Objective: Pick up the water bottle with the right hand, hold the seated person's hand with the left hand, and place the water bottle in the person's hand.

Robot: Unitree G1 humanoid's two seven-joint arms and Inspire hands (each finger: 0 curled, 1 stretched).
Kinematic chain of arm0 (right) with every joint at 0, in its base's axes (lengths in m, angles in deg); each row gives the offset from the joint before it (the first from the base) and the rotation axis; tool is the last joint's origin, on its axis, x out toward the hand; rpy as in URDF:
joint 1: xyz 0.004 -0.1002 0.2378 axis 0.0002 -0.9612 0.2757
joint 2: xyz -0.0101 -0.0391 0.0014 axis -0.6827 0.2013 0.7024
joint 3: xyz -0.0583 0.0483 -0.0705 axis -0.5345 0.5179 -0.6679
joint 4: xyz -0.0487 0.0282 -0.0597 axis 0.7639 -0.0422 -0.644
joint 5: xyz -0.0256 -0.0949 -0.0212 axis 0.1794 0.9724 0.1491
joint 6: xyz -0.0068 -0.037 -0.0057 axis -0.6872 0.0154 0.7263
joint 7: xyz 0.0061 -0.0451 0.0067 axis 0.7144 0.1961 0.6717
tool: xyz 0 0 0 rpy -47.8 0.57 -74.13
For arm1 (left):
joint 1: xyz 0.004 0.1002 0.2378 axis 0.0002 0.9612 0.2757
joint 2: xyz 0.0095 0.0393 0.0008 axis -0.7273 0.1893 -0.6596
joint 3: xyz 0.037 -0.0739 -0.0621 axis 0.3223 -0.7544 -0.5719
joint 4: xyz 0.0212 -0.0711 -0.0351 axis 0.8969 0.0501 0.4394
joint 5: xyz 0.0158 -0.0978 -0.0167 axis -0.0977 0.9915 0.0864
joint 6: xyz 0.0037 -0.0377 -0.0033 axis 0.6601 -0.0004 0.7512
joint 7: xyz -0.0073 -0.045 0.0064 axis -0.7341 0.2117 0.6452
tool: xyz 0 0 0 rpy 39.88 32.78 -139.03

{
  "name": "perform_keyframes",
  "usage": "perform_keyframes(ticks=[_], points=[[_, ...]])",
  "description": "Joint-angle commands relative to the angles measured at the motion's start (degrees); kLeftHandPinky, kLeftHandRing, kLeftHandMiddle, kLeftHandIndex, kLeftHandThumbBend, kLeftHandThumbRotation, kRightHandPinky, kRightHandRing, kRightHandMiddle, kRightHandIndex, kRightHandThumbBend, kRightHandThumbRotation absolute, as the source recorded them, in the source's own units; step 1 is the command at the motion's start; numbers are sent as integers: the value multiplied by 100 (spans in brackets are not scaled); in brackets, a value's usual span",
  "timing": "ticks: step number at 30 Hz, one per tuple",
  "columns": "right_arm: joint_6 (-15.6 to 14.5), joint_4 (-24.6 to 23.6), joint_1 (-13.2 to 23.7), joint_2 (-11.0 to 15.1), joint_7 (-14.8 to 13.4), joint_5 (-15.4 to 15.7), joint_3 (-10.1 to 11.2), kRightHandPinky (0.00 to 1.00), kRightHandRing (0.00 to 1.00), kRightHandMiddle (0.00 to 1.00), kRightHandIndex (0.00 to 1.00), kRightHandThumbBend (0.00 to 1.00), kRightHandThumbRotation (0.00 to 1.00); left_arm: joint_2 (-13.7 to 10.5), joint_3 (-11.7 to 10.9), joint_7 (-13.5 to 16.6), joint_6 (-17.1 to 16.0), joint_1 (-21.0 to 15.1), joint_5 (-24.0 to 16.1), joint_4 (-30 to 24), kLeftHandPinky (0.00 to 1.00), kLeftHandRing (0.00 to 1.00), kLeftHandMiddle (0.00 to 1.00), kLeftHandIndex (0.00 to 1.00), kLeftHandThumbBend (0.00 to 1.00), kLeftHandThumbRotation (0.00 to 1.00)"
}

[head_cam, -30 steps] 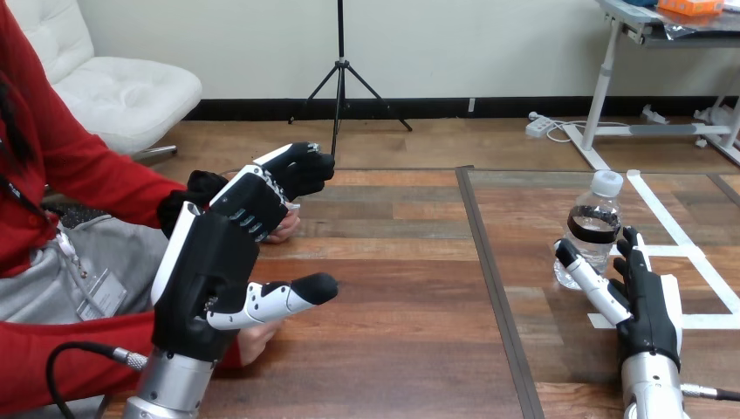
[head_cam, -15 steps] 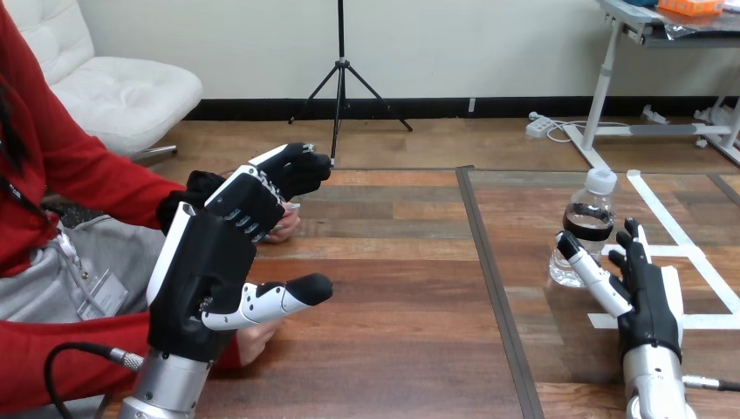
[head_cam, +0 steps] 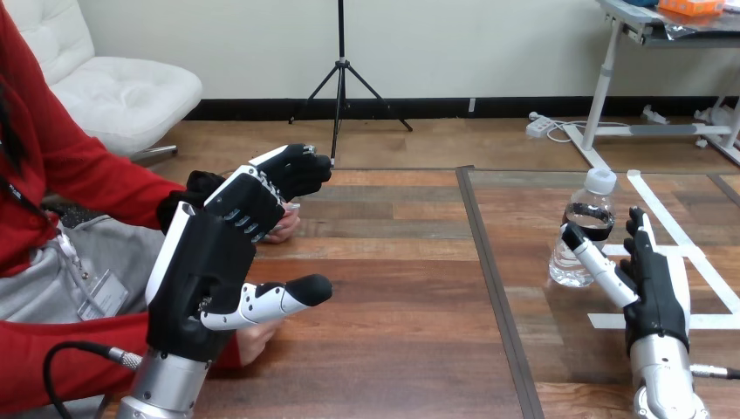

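Note:
A clear water bottle [head_cam: 582,231] with a white cap and a dark label band stands on the right half of the table. My right hand [head_cam: 653,290] is open just to its right, fingers straight and pointing away from me. Its thumb reaches toward the bottle's side; I cannot tell if it touches. My left hand [head_cam: 214,262] is raised at the left, open, thumb stuck out to the right. Its fingers stretch over the person's hand [head_cam: 286,225], which lies on the table behind them. Another hand of the person [head_cam: 253,342] peeks out below my left palm.
A dark strip [head_cam: 489,262] runs front to back down the table's middle. White tape lines [head_cam: 689,253] mark the surface beside and behind my right hand. The person's red-sleeved arms [head_cam: 96,175] fill the left side.
The bottle has slid a little to the left. My right hand has shifted slightly right and forward, its thumb now higher beside the bottle. My left hand has barely moved.

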Motion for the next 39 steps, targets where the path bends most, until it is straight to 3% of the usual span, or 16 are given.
perform_keyframes(ticks=[1, 21, 39], points=[[17, 39, 551, 113, 26, -18, -1, 100, 100, 100, 100, 100, 62, -79, -95, -11, -15, -145, 51, -280, 80, 79, 77, 77, 100, 34], [-113, 79, 692, 160, 220, -135, 125, 100, 100, 100, 100, 100, 59, -99, -111, 21, 2, -90, 41, -331, 80, 78, 77, 76, 100, 33], [-320, 139, 855, 266, 175, -15, 17, 100, 100, 100, 100, 100, 59, -108, -131, 165, 6, 13, -98, -461, 78, 77, 75, 74, 100, 35]])
